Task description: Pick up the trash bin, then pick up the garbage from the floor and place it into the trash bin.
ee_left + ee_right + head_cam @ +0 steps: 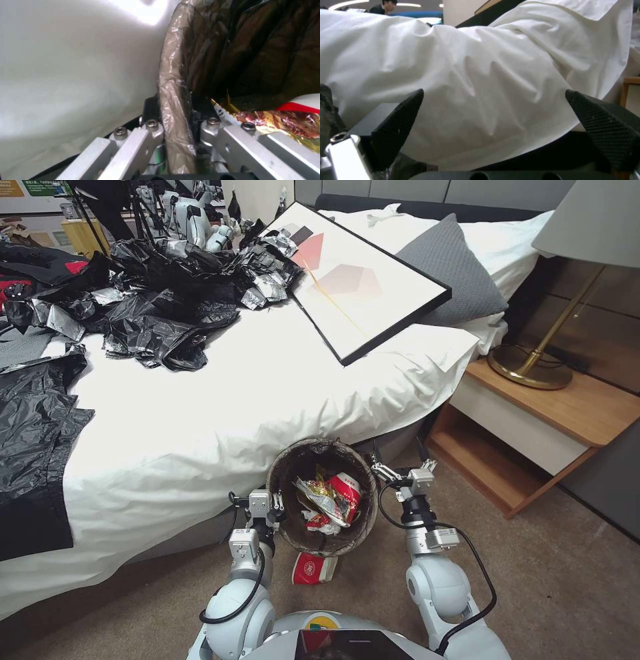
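The trash bin (287, 473), lined with a dark bag, hangs in front of me against the bed's edge. My left gripper (272, 508) is shut on its near-left rim; in the left wrist view the bag-wrapped rim (171, 82) runs between the fingers (151, 106) of that gripper (174, 110). Inside the bin lie a red-and-white cup (345, 489) and yellow wrappers (320, 495). Another red-and-white cup (312, 569) lies on the floor (533, 580), partly under the bin. My right gripper (392, 475) is open just right of the bin, its pads (401, 115) wide apart facing the bedsheet.
The white bed (233, 400) stands right behind the bin, carrying a heap of black plastic bags (153, 307), a framed picture (353, 280) and a grey pillow (453, 267). To the right are a wooden nightstand (533, 427) and a brass lamp (533, 367). Open carpet lies to the right front.
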